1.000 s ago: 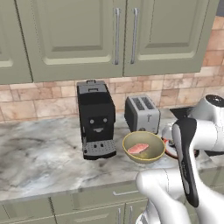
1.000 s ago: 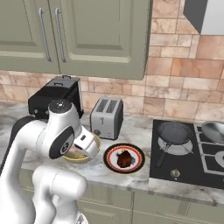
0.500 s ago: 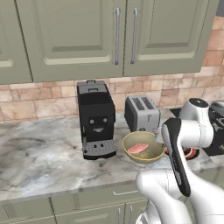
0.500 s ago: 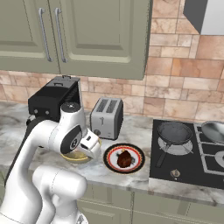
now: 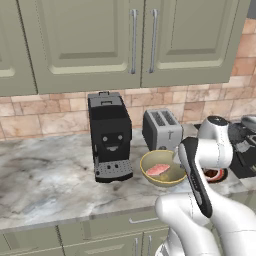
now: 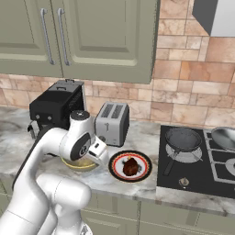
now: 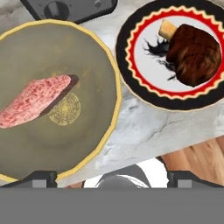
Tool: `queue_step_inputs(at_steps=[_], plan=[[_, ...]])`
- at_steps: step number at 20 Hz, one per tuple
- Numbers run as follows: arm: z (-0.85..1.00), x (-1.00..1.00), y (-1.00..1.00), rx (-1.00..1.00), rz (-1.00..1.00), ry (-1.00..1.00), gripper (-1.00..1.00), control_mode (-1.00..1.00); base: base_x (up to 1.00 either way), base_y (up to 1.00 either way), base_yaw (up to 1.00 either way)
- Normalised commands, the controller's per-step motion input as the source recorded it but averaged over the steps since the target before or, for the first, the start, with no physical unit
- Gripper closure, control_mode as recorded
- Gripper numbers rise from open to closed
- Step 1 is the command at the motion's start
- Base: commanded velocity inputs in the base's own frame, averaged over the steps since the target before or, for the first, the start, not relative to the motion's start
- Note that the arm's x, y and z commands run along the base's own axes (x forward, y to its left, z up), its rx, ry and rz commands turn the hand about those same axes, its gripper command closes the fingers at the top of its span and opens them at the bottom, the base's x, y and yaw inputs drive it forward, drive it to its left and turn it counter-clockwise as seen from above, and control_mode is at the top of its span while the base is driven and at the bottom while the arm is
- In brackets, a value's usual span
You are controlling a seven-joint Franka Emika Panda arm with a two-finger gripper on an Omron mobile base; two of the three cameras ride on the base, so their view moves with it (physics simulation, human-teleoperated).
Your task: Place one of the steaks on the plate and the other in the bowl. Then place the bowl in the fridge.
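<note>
Gripper [image 7: 112, 177] jaws are spread wide and empty above the bowl [image 7: 94, 144], near the worktop's front edge. The pale steak [image 7: 35, 99] leans on the wall; if the rim is pinched off-centre, the bowl may be tipped against the plate [image 7: 131, 87].

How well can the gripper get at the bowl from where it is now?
Probably yes. The gripper hangs open above the bowl, whose rim is bare. The pale steak lies inside, and the plate stands apart beside it.
</note>
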Motion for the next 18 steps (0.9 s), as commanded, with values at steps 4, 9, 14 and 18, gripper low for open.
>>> queue_step_inputs(at_steps=[4,9,14,18], plan=[[-0.20,0.21,0.00,0.00,0.00,-0.05,-1.00,-1.00,0.00,0.00,0.00],[-0.15,0.13,0.00,0.00,0.00,-0.04,-1.00,-1.00,0.00,0.00,0.00],[-0.29,0.07,0.00,0.00,0.00,-0.01,-1.00,-1.00,0.00,0.00,0.00],[-0.35,0.12,0.00,0.00,0.00,-0.01,-1.00,-1.00,0.00,0.00,0.00]])
